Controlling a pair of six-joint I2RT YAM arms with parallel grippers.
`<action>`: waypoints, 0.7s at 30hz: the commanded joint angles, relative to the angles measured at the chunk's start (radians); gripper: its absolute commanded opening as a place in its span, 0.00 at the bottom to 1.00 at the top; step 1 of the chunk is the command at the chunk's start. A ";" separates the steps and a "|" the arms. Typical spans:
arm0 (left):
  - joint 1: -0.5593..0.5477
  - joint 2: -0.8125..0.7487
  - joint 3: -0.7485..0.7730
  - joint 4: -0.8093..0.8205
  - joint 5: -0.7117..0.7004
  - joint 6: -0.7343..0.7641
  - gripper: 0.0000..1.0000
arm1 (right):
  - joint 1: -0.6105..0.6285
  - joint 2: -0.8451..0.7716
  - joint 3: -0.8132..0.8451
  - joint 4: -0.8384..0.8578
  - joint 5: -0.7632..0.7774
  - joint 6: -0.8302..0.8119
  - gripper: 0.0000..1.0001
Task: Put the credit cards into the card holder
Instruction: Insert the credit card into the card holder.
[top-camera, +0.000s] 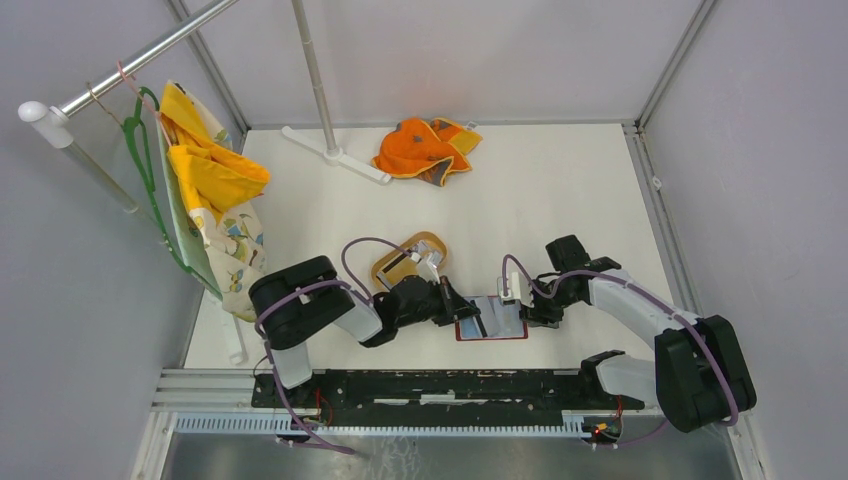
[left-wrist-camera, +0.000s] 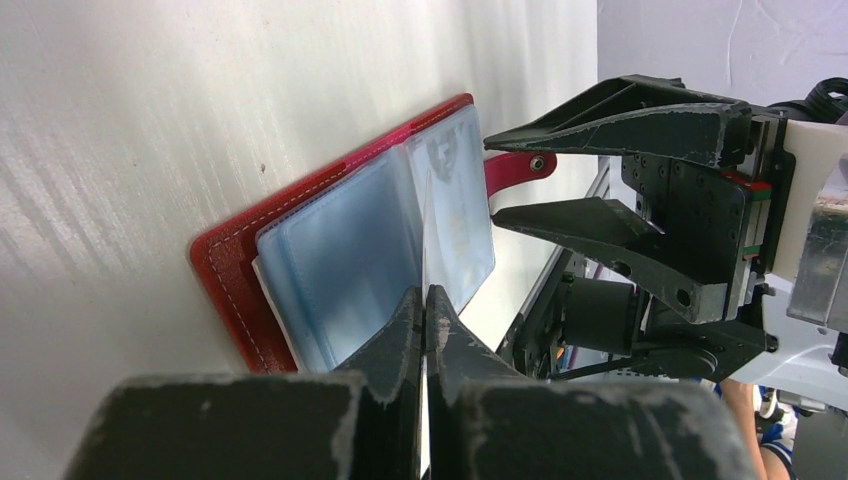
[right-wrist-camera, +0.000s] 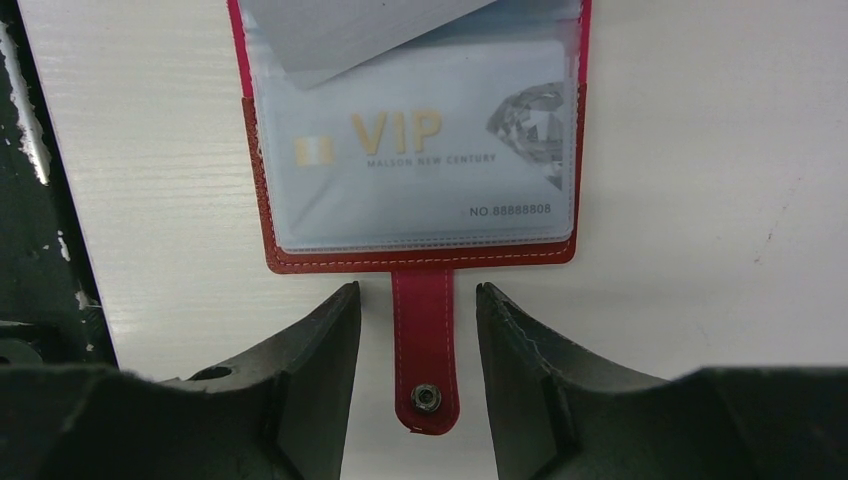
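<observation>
The red card holder (top-camera: 512, 335) lies open on the table between my grippers, pale blue sleeves up. It shows in the left wrist view (left-wrist-camera: 235, 275) and the right wrist view (right-wrist-camera: 258, 180). My left gripper (top-camera: 462, 307) (left-wrist-camera: 424, 300) is shut on a thin grey credit card (right-wrist-camera: 340, 35), held edge-on over the holder's middle fold. A white VIP card (right-wrist-camera: 420, 150) sits inside the near sleeve. My right gripper (top-camera: 522, 306) (right-wrist-camera: 417, 300) is open, its fingers either side of the snap tab (right-wrist-camera: 425, 350), apart from it. More cards (top-camera: 402, 264) lie in the tan tray.
The tan oval wooden tray (top-camera: 431, 241) stands just behind the left gripper. An orange cloth (top-camera: 425, 148) and a white stand base (top-camera: 335, 152) lie at the back. Yellow clothes (top-camera: 210, 185) hang on a rack at the left.
</observation>
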 joint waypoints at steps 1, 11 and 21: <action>-0.001 0.018 0.032 0.015 0.011 -0.022 0.02 | 0.009 0.009 0.030 0.007 -0.002 0.010 0.52; -0.004 0.055 0.053 0.035 0.031 -0.030 0.02 | 0.018 0.012 0.030 0.011 0.000 0.014 0.52; -0.007 0.026 0.080 -0.141 0.029 -0.057 0.02 | 0.021 0.015 0.028 0.013 0.002 0.016 0.52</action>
